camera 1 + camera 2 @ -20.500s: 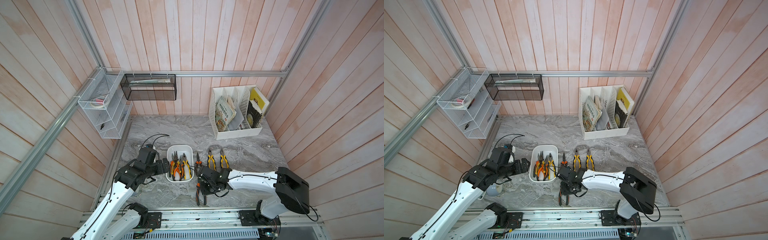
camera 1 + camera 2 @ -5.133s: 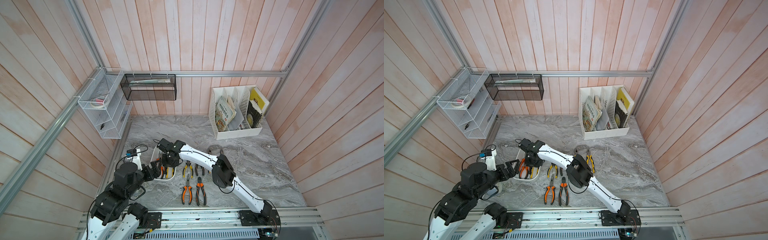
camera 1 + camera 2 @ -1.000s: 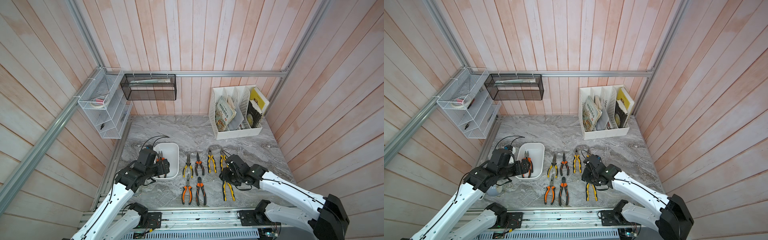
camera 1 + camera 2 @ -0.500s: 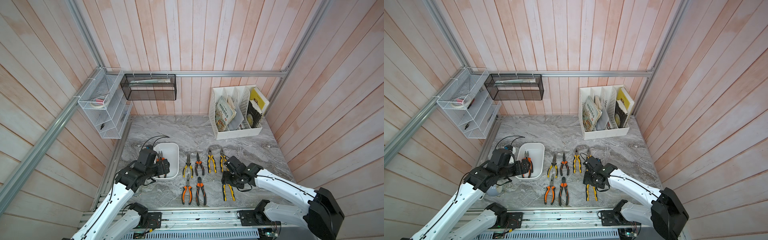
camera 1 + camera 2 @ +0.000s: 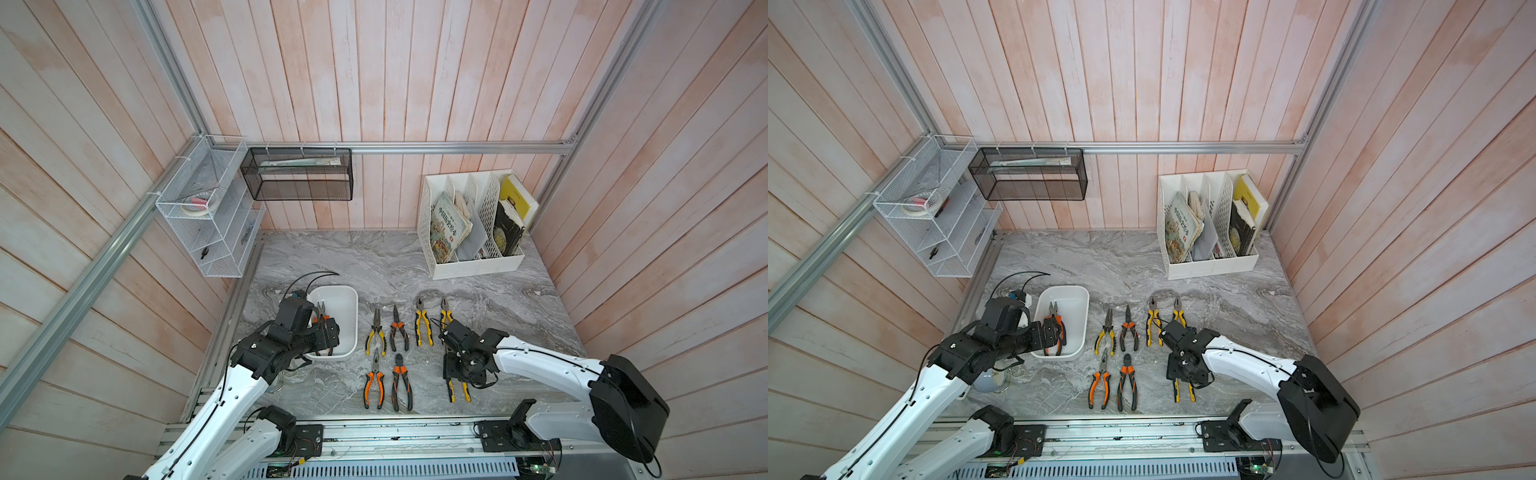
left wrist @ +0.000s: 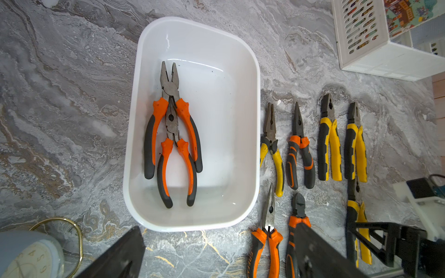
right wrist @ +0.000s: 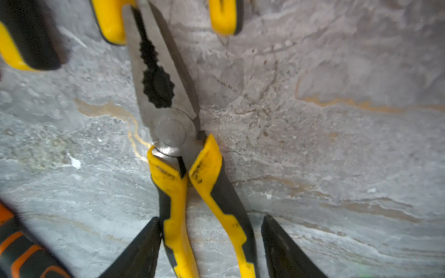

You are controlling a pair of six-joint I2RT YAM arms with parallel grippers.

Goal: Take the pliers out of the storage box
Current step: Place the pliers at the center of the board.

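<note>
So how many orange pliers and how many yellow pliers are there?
Orange-handled pliers: 5 (2 of them in the storage box)
Yellow-handled pliers: 4
Total: 9

Both top views look down from high above the grey marbled tabletop [image 5: 374, 257] toward the pink plank wall [image 5: 374, 83], sharing nearly the whole scene. The left wrist view hangs close over the small white plastic tub [image 6: 216, 108]. The right wrist view, far closer, overlooks yellow-and-black needle-nosed pliers [image 7: 168, 130] at the right end of the front row, which both wrist views share.
</note>
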